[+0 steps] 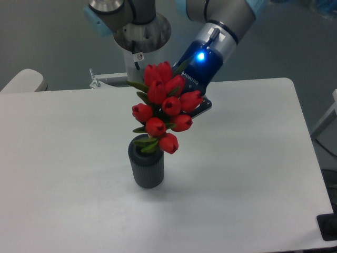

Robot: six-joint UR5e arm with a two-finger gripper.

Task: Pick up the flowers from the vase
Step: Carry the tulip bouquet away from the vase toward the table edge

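We identify the flowers [164, 108] as a tight bunch of bright red closed tulip buds with a few green pointed leaves. The bunch leans, its top toward the arm, and its lowest bud and leaves sit just above the rim of the short dark grey ribbed cylindrical vase [146, 167]. We cannot tell whether the stems are clear of the opening, because the buds and leaves cover that area.

The vase stands upright on the white rectangular table [247, 174], left of centre. We see its thick round rim and fine vertical ribbing.

The blue-bodied two-finger gripper [181, 113] reaches in from behind and right of the bunch, tilted down to the left, with a bright blue light glowing on its body. We read the gripper as clenched on the flowers, since the bunch hangs against it above the vase, but the buds hide the fingers and the contact itself.

Behind the table we note the grey robot arm with light blue joint caps [224, 16], cut off at the top edge, and its white mounting column [139, 58]. A pale rounded object [21, 81] shows at the left edge, only partly in view. A small dark object [327, 227] sits at the lower right corner, cut off by the frame; we cannot make out what it is
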